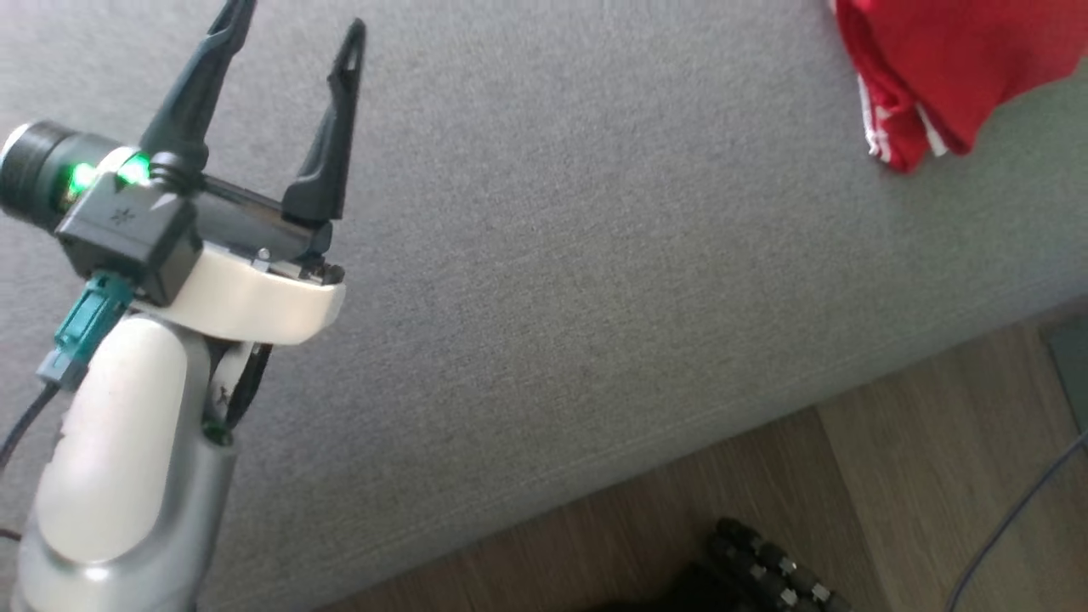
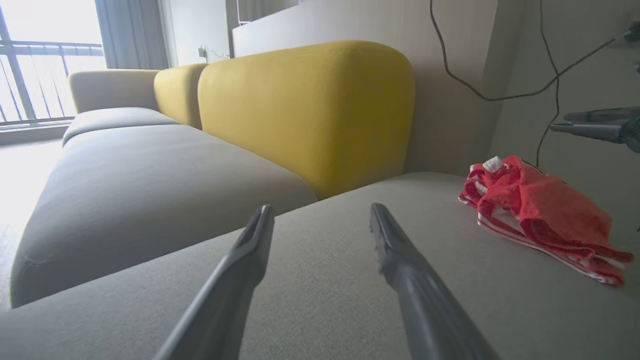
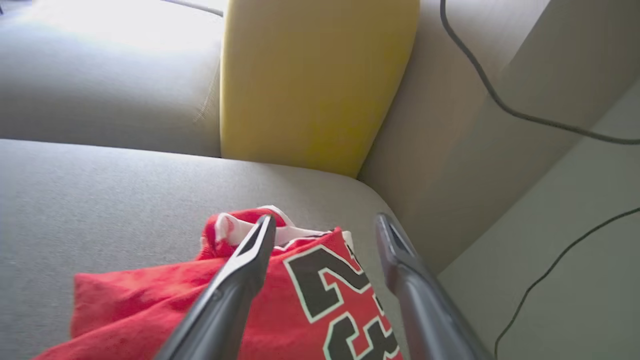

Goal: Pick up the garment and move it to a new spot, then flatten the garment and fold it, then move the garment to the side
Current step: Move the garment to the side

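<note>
The garment (image 1: 935,68) is a red jersey with white trim and black numbers, lying folded on the grey sofa seat (image 1: 544,255) at the far right. In the left wrist view the garment (image 2: 540,215) rests at the right. My left gripper (image 1: 289,25) hovers open over the seat at the left, well apart from it; its own view shows the left gripper (image 2: 320,215) empty. My right gripper (image 3: 325,225) stands open just above the garment (image 3: 320,295), with nothing between its fingers. One fingertip (image 2: 585,122) of the right gripper shows above the garment.
Yellow back cushions (image 2: 305,110) and a wall with hanging cables (image 2: 480,90) lie behind the seat. Wooden floor (image 1: 892,493) runs along the seat's front edge, with a dark ridged part of the robot (image 1: 765,569) at the bottom.
</note>
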Controlling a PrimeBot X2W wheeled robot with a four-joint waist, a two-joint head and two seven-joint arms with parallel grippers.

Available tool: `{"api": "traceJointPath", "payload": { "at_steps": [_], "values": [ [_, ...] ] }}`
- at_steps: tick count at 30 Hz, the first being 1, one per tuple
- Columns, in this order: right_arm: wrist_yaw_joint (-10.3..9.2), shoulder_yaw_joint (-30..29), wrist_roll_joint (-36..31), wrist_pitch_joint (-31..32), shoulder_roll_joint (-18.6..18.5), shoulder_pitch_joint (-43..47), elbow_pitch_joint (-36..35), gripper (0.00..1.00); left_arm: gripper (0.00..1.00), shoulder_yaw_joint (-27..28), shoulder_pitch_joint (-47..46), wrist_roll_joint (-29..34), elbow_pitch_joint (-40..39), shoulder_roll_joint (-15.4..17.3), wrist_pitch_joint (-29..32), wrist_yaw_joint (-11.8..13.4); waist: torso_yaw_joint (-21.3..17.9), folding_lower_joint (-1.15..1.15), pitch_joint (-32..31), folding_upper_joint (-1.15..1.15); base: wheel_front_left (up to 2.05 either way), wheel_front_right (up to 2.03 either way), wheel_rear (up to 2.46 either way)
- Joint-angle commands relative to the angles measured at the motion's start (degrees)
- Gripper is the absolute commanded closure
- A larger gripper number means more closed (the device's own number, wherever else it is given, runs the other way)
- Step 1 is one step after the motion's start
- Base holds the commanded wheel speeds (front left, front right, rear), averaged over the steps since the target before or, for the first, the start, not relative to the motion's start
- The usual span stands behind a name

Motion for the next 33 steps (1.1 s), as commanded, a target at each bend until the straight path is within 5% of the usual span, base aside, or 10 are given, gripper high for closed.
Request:
{"api": "traceJointPath", "payload": {
  "at_steps": [1,18,33],
  "values": [
    [-0.02,0.6,-0.2,-0.4,-0.4,2.0,-2.9,0.00,0.00,2.1,-0.1,-0.5,-1.2,0.5,-0.9,0.8,1.2,0.00,-2.8,0.00,0.00,0.00,0.00],
    [-0.02,-1.5,1.6,-0.4,9.6,29.8,-34.3,0.00,0.00,10.3,13.6,-5.8,3.6,-5.7,-6.2,6.1,11.8,0.00,-19.2,0.00,0.00,0.00,0.00],
    [-0.02,-4.1,-4.5,-0.4,18.7,50.9,-45.5,0.00,0.00,15.3,23.0,-3.2,5.3,-11.3,-6.3,4.8,17.2,0.00,-24.6,0.00,0.00,0.00,0.00]
  ]
}}
